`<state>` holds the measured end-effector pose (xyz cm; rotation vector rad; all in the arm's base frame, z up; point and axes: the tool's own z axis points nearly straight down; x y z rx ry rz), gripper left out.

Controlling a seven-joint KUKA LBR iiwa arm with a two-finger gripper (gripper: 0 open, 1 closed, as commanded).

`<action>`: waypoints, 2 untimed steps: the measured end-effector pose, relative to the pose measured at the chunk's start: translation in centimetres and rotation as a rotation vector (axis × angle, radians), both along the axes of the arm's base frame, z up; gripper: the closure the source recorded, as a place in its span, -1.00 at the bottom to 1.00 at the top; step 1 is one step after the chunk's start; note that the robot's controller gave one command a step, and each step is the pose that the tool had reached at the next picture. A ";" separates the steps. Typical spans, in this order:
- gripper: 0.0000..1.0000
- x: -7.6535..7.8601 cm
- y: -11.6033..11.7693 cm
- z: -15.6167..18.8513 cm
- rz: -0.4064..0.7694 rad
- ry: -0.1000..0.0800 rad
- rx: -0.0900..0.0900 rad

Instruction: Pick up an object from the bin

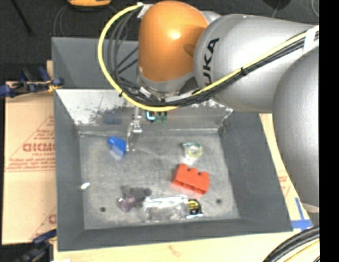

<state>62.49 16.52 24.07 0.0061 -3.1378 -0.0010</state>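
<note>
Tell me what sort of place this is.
Probably a robotics lab's bin-picking test cell: a KUKA arm hangs over a grey metal bin holding loose odds like an orange toy block and a small blue piece.

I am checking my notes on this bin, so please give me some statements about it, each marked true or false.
1. The gripper is beside the blue piece at the left of the bin. True.
2. The orange block lies on the blue piece. False: they lie apart, the block right of the middle.
3. A clear packet lies by the near wall. True.
4. The gripper holds the orange block. False: the block rests on the floor, away from it.
</note>
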 end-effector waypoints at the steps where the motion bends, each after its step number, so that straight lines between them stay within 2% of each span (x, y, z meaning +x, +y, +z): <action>1: -1.00 0.6 -0.3 -14.6 0.098 0.000 -0.002; 2: 1.00 0.8 -0.2 -14.1 0.094 -0.008 0.002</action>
